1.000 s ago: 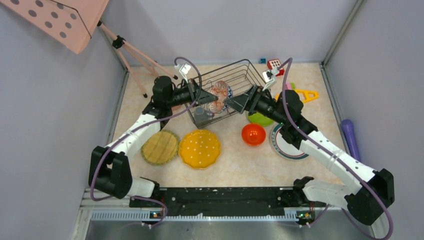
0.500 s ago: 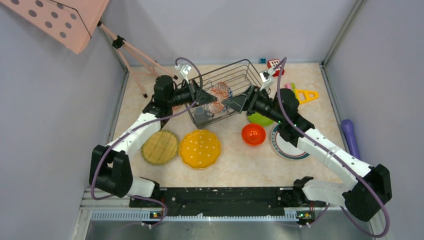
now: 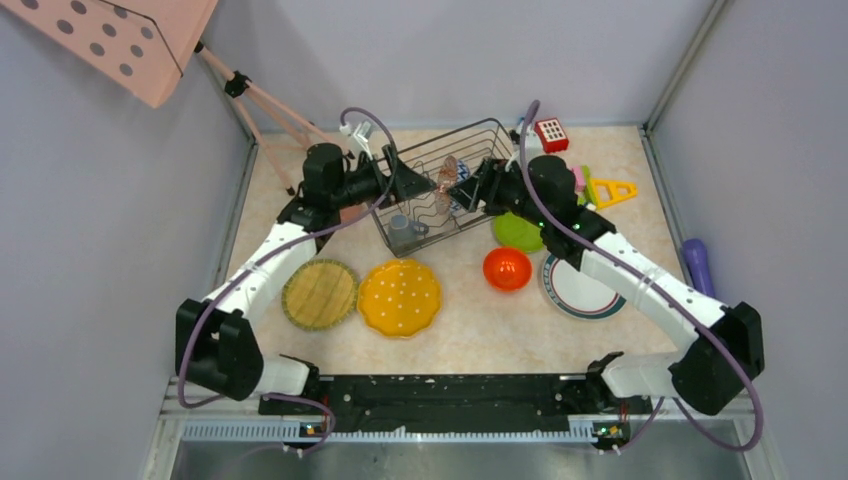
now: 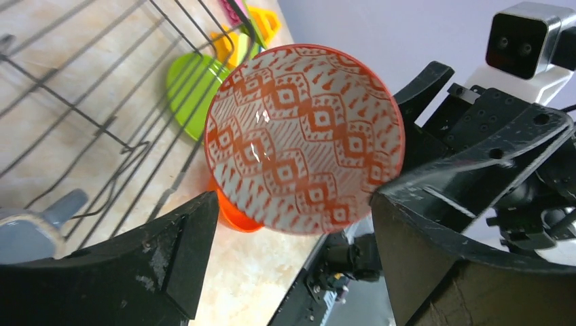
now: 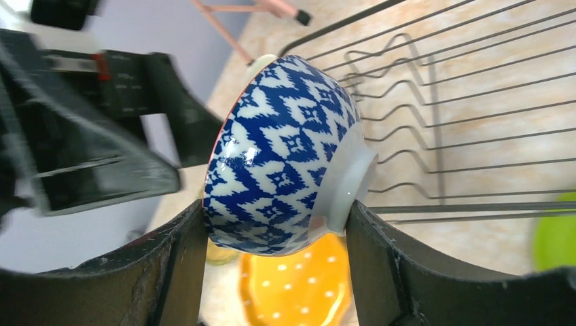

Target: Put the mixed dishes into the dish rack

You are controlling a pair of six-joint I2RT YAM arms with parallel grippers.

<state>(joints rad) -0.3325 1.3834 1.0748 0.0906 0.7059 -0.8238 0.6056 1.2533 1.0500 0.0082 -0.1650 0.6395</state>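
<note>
The patterned bowl [image 3: 447, 178] hangs on edge over the dish rack [image 3: 481, 133], blue outside [image 5: 285, 156], orange-patterned inside [image 4: 306, 136]. My right gripper [image 3: 463, 186] [image 5: 275, 214] is shut on it, one finger on the rim, the other on the foot. Opposite it, my left gripper [image 3: 416, 180] [image 4: 292, 204] stands open around the bowl's mouth side; its left finger is clear of the bowl. A grey mug [image 3: 402, 228] sits in the rack's near left corner. On the table lie a yellow scalloped plate, a round woven straw plate, the orange-red bowl [image 3: 507, 268], the lime green plate [image 3: 518, 232] and the white green-rimmed plate [image 3: 580, 292].
Toy blocks [image 3: 551, 133] and a yellow triangle [image 3: 612, 189] lie behind and right of the rack. A purple cylinder [image 3: 698, 265] rests by the right wall. A pink tripod [image 3: 270, 110] stands at the back left.
My left gripper has opened and let go of the patterned bowl, which now stays in the right gripper. Both wrists have shifted toward the back, and the bowl is still on its edge.
</note>
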